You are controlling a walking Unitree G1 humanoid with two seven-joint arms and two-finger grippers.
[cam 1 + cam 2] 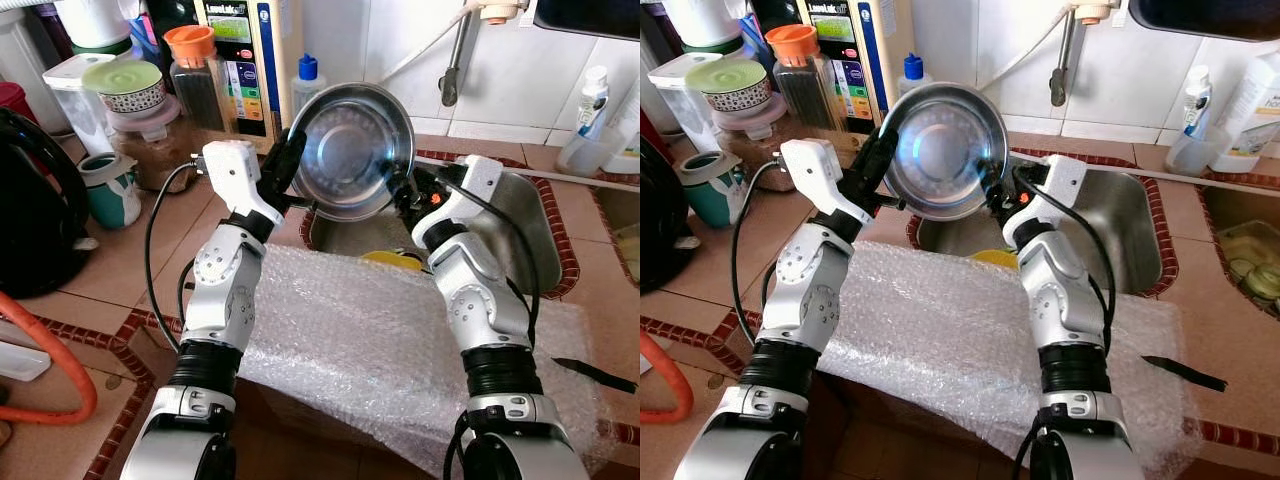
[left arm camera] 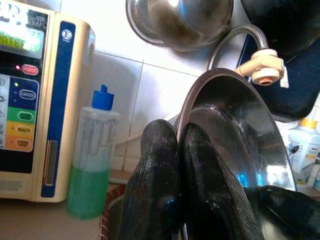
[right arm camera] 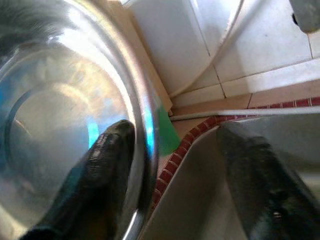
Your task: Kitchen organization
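Bubble wrap sheet (image 1: 380, 340) lies nearest, draped over the counter's front edge, both forearms reaching over it. Beyond it, a steel bowl (image 1: 352, 148) is held tilted on edge above the near-left corner of the sink (image 1: 530, 225), hollow side facing the camera. Left gripper (image 1: 285, 170) is clamped on the bowl's left rim, fingers pressed together over the thin lip in the left wrist view. Right gripper (image 1: 402, 185) sits at the right rim with jaws spread: one finger (image 3: 102, 165) lies against the bowl's inside, the other stands apart over the sink. Judgement: thin, light, rigid, polished and slippery, likely to pivot under a one-point pinch; the rolled rim is the only purchase. Something yellow (image 1: 395, 258) in the sink is mostly hidden. Farther back, a green-liquid bottle (image 2: 92, 155) and water ionizer (image 2: 37, 100) stand against the tiles.
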